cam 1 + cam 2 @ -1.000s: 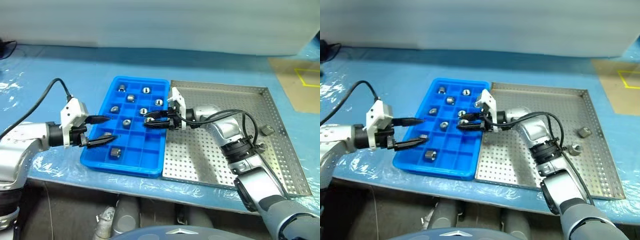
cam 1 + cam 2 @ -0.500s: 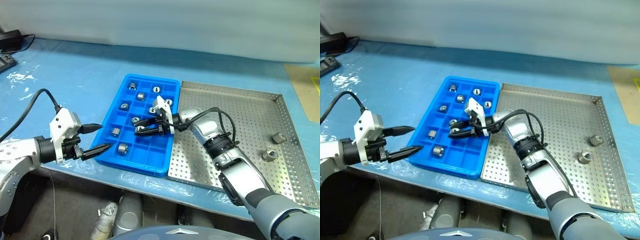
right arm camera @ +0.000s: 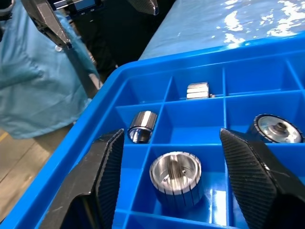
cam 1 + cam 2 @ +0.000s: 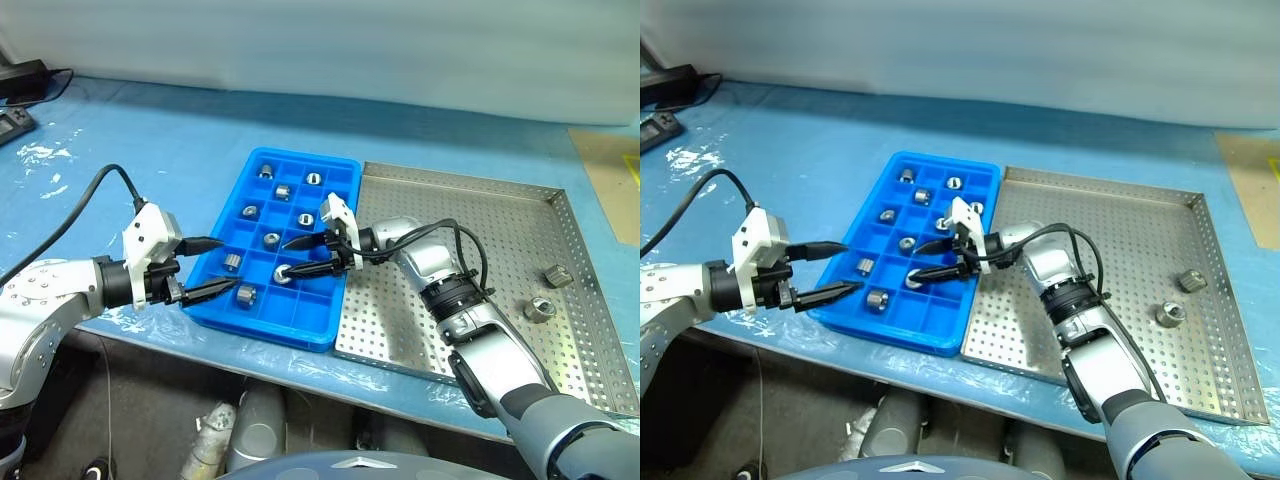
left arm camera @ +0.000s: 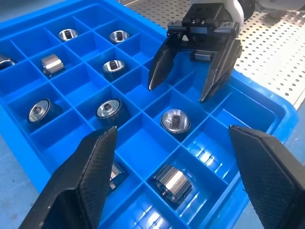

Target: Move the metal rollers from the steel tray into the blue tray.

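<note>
Steel tray (image 4: 480,290): large perforated silver tray on the blue-covered bench, set directly against the right side of the blue tray. Two metal rollers (image 4: 557,275) lie on its floor near the right rim, close to each other and well apart from both arms.
Blue tray (image 4: 255,320): gridded plastic tray. Rollers sit singly in a number of its compartments, some upright with the dark bore showing, some on their sides.
Right gripper (image 4: 300,258): reaches over the blue tray from the steel tray side. Jaws spread apart, nothing between them. Directly below its fingertips one roller (image 5: 175,121) rests upright in a compartment, clear of both fingers.
Left gripper (image 4: 208,268): at the blue tray's left edge, tips pointing in over the near-left compartments. Jaws wide, empty. A roller on its side (image 5: 172,178) lies in the compartment nearest its fingertips.
</note>
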{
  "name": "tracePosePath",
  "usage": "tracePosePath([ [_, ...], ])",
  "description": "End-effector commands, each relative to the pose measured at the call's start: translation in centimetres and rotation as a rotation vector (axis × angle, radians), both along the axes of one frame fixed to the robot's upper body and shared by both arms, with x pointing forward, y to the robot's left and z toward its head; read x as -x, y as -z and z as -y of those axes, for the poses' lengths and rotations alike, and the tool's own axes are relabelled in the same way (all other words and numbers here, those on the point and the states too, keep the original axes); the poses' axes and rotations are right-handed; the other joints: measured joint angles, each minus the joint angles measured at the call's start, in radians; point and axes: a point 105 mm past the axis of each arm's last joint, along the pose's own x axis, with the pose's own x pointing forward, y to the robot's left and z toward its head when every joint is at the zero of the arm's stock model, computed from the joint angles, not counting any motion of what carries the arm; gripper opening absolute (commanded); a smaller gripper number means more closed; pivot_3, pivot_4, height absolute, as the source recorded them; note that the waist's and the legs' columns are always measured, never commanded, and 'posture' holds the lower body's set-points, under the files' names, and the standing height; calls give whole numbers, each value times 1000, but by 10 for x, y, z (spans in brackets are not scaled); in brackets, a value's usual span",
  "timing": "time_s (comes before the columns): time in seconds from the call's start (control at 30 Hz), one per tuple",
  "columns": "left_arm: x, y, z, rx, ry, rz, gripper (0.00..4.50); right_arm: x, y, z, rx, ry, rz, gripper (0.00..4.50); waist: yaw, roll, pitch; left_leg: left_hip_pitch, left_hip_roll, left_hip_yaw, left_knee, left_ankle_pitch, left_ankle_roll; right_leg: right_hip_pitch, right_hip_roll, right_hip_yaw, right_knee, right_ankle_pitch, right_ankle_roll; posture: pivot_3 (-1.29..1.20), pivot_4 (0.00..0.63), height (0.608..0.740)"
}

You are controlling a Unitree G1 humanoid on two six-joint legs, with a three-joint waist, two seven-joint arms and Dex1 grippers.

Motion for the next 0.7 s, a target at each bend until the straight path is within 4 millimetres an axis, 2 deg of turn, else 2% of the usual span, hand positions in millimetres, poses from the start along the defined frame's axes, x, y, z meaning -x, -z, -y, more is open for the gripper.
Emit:
tracePosePath([
  [0.03, -3, -6, 3, -18, 37, 30, 3960, -6, -7, 4, -16, 53, 53, 3179, -3, 0, 0, 0, 0, 0, 0, 0, 0, 0, 0, 0, 0, 0, 0, 333, 150, 740],
  [0.2, -9, -7, 13, -6, 93, 35, 3960, -12, -14, 15, -34, 110, 72, 3179, -12, 0, 0, 0, 0, 0, 0, 0, -1, 0, 0, 0, 1, 0, 0, 252, 150, 740],
  [0.3, -24, -7, 26, 18, 151, 45, 3960, -13, -35, 35, -91, 173, 98, 3179, -15, 0, 0, -1, -1, 0, 1, 1, -2, 1, 0, 0, 1, 0, 0, 167, 150, 740],
  [0.37, -31, -5, 33, 23, 183, 46, 3960, -13, -41, 45, -99, 210, 117, 3179, -31, 0, 0, -1, -1, 1, 2, 3, -5, 1, 0, 0, 1, 0, 0, 129, 150, 740],
  [0.5, -53, -5, 59, 56, 244, 88, 3960, -20, -47, 79, -103, 359, 133, 3179, -63, -1, -1, 0, -1, 1, 3, 3, -5, 0, 1, 1, 2, 1, 0, 6, 150, 740],
  [0.7, -70, -3, 115, 113, 442, 90, 3960, -14, -50, 135, -66, 626, 184, 3179, -121, -1, -1, -1, -3, 2, 4, 3, -4, 1, 2, 2, 2, 1, 1, -213, 150, 740],
])
